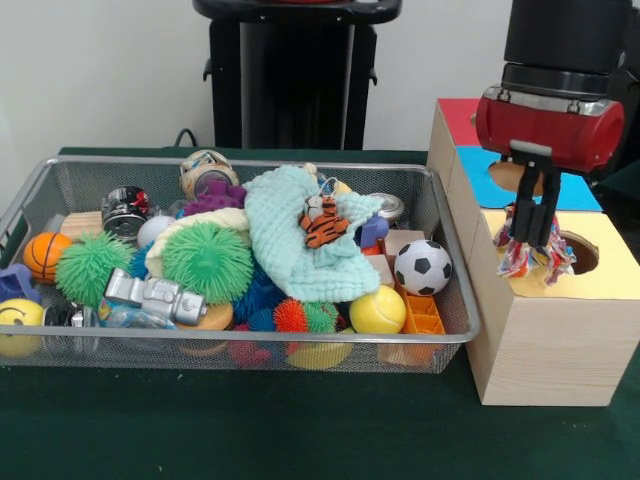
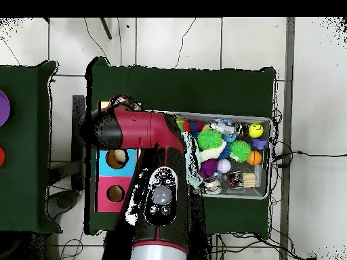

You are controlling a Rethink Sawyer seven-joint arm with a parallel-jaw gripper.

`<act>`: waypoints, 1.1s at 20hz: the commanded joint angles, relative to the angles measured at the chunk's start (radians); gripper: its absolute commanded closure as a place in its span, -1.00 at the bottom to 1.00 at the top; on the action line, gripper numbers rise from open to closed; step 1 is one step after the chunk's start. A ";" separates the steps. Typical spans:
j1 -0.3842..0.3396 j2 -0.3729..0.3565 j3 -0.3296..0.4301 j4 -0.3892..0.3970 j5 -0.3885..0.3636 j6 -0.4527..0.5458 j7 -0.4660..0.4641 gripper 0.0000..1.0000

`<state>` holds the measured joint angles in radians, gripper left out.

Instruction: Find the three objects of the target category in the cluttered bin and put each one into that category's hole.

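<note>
My claw (image 1: 533,240) grips a dotted fabric piece (image 1: 520,258) over the yellow-topped box (image 1: 545,300), just beside its hole (image 1: 578,252) — delivery step. Next I should shift over the opening and release, then return to the bin (image 1: 240,345).

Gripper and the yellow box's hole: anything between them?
Nothing solid in the front view: the gripper holds a dotted fabric piece just beside the hole; only bare yellow top lies between.

Red cylindrical wrist (image 1: 548,130), black arm segment above, silver band between.
</note>
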<state>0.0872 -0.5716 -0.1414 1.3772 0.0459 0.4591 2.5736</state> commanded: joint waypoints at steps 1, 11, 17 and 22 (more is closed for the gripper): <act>-0.036 0.021 0.075 0.081 0.023 0.102 0.043 1.00; -0.032 0.018 0.080 0.147 0.019 0.064 0.054 1.00; -0.034 0.003 0.099 0.188 0.050 0.067 0.075 1.00; -0.030 -0.004 0.101 0.200 0.064 0.070 0.077 1.00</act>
<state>0.0808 -0.5823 -0.1358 1.4672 0.0717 0.4589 2.5736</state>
